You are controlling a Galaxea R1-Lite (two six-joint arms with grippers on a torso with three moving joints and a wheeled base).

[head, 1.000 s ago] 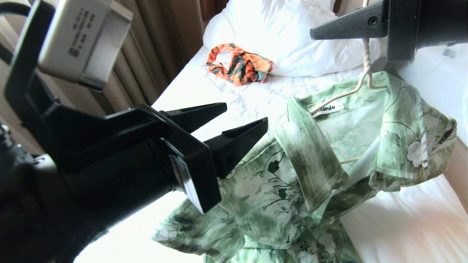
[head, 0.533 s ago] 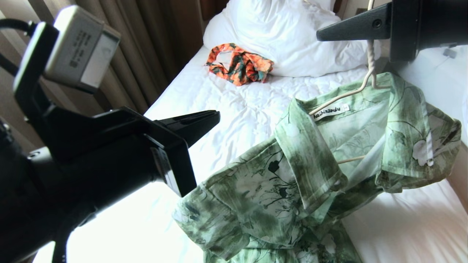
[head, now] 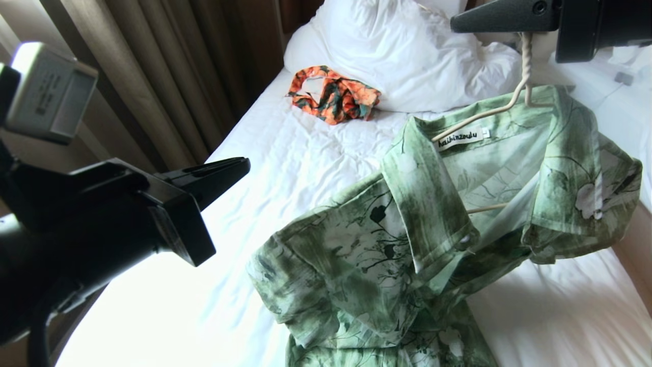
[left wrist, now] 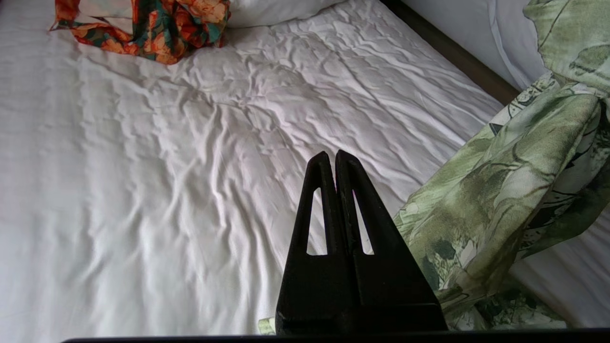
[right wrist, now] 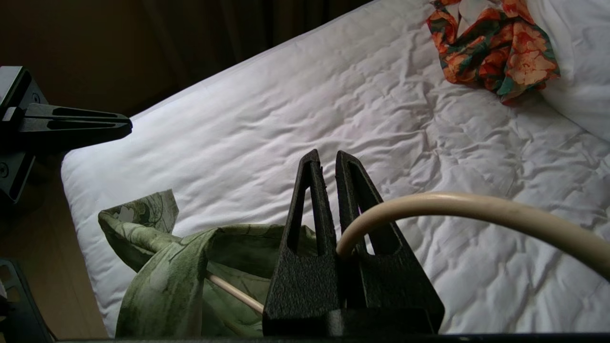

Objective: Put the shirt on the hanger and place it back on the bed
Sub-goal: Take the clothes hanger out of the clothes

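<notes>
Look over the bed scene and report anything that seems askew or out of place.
The shirt sits crooked on the hanger: one shoulder droops low and bunched while the other rides high, and its collar is twisted. The right gripper holds the hanger by its hook. An orange garment lies crumpled by the pillow.

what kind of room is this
Most likely a bedroom, maybe a hotel room: a bed with a wrinkled white sheet, big white pillows at its head, and long brown curtains alongside. A second white bed appears to sit beside it.
</notes>
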